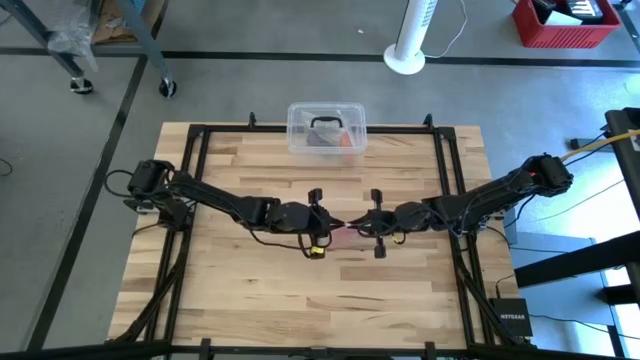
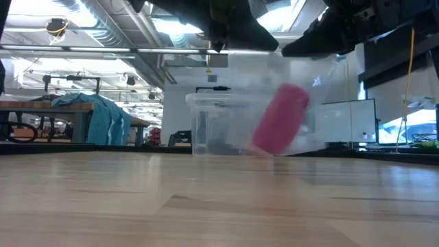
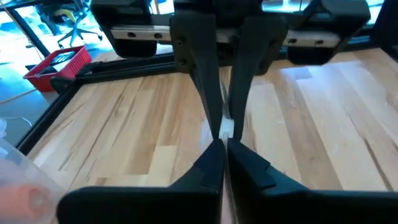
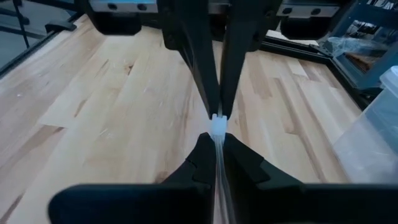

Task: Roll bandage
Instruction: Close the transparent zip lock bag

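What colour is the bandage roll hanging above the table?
Pink-red; the bandage roll shows best in the low view.

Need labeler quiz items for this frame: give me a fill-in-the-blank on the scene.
1. The bandage is a ___ roll.
2. The left tool and right tool, tip to tip on the bag, are both ___.
3. The box has a ___ handle.
Missing words: pink; shut; black.

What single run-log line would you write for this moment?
left gripper: shut on clear bag | right gripper: shut on clear bag | bandage: pink roll inside it
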Controlling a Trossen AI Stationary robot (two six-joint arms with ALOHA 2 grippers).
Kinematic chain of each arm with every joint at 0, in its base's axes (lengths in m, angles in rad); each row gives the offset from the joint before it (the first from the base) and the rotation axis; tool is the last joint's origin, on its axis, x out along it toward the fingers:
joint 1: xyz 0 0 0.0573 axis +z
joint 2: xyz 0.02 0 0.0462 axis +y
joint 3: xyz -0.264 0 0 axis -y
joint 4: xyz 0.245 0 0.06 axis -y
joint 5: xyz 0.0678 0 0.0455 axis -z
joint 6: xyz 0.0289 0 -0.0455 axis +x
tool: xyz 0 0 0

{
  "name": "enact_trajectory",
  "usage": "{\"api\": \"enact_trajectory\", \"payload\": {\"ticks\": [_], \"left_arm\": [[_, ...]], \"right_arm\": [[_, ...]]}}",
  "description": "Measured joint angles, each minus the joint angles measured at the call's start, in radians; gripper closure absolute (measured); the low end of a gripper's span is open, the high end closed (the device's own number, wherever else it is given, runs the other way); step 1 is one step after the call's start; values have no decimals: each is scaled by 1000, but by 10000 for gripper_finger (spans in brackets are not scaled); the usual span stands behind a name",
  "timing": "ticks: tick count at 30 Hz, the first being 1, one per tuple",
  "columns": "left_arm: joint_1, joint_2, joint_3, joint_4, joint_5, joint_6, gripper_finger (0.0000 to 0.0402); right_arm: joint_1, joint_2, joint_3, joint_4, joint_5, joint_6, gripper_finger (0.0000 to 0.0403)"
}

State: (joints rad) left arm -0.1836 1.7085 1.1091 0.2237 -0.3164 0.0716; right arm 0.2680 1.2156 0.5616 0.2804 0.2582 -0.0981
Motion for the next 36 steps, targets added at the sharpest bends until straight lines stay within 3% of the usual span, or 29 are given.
{"api": "enact_trajectory", "payload": {"ticks": [5,14,18,26,36], "left_arm": [[0,-1,0,-17,0,6,399],[0,0,-1,-28,-10,8,401],[0,0,-1,-24,-11,8,401],[0,0,-1,-20,-11,14,401],[0,0,-1,-25,-8,14,401]], "right_arm": [[0,1,2,4,6,43,371],[1,-35,164,-310,19,92,279],[1,-21,168,-318,19,94,260],[1,75,145,-222,20,62,279],[0,78,145,-182,20,41,335]]}}
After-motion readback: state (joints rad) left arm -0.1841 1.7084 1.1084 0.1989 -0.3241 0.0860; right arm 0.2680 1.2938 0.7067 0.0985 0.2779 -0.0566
